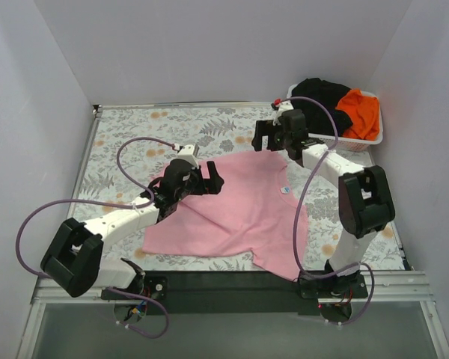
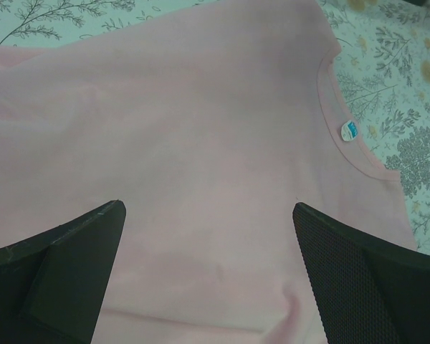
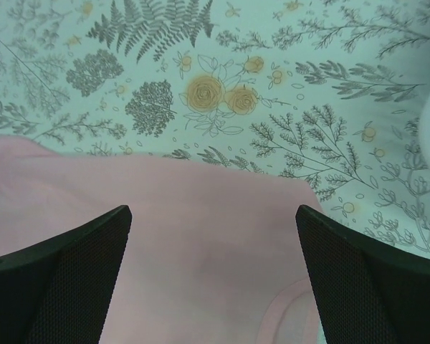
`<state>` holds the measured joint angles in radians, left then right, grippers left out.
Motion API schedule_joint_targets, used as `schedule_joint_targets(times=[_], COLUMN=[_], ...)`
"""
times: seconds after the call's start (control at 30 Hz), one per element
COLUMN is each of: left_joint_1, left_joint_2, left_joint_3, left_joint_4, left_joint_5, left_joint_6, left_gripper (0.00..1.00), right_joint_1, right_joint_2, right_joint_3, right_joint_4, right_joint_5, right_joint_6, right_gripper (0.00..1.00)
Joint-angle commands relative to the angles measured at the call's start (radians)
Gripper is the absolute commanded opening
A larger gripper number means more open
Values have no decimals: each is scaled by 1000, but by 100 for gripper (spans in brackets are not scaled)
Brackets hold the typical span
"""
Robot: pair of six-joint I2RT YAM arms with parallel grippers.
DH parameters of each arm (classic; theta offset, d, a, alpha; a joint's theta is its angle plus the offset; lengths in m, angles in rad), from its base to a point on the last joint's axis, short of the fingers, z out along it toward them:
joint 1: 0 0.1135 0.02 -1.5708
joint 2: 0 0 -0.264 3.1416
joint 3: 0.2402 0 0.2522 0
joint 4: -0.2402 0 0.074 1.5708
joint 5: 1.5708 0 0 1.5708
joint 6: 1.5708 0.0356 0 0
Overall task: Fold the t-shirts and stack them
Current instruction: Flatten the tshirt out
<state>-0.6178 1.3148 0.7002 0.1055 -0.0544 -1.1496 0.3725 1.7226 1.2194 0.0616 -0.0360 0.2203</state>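
A light pink t-shirt (image 1: 243,217) lies spread on the floral table cover, its collar (image 2: 328,100) and small blue label (image 2: 350,130) toward the right. My left gripper (image 1: 206,176) hovers open over the shirt's upper left part; in the left wrist view its jaws (image 2: 208,206) are wide apart with only pink cloth below. My right gripper (image 1: 263,140) stands open above the shirt's far edge near the collar, and nothing sits between its fingers (image 3: 213,209). A black t-shirt (image 1: 318,93) and a bright orange t-shirt (image 1: 359,112) lie bunched in the basket.
A white lattice basket (image 1: 349,140) sits at the back right corner, close behind the right arm. White walls enclose the table on three sides. Purple cables loop off both arms. The floral cover (image 3: 201,93) shows beyond the shirt's far edge.
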Motion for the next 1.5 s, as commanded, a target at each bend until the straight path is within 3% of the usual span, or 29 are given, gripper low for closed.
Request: schedule_joint_targets(times=[0.0, 0.2, 0.67, 0.77, 0.87, 0.9, 1.0, 1.1, 1.17, 1.27, 1.37, 1.47], left_joint_1=[-7, -7, -7, -7, -7, -7, -7, -7, -7, -8, -7, -7], left_joint_2=[0, 17, 21, 18, 21, 18, 14, -2, -9, -17, -25, -35], left_joint_3=[19, 10, 13, 12, 9, 9, 7, 2, -2, -4, -11, -19], left_joint_4=[23, 23, 22, 17, 16, 16, 11, 7, 7, 5, 3, 2], left_joint_5=[-4, -13, -24, -32, -35, -35, -36, -45, -51, -51, -48, -50], left_joint_6=[2, 8, 16, 19, 21, 21, 22, 24, 25, 25, 21, 19], left_gripper=[98, 98, 98, 98, 98, 98, 98, 98, 98, 98, 98, 98], right_joint_1=[-32, -75, -93, -95, -95, -93, -95, -95, -93, -93, -93, -93], right_joint_2=[90, 265, 387, 384, 381, 376, 362, 324, 292, 230, 206, 203], right_joint_3=[95, 216, 230, 224, 224, 223, 212, 178, 132, 82, 80, 86], right_joint_4=[12, 23, 6, 11, 12, 14, 14, 20, 33, 66, 64, 66], right_joint_5=[-108, -122, -225, -264, -300, -330, -357, -361, -369, -349, -302, -298], right_joint_6=[-48, -87, -91, -91, -91, -91, -87, -88, -88, -88, -105, -110], right_gripper=[88, 88, 85, 76, 56, 44, 30, 7, 1, 1, 12, 35])
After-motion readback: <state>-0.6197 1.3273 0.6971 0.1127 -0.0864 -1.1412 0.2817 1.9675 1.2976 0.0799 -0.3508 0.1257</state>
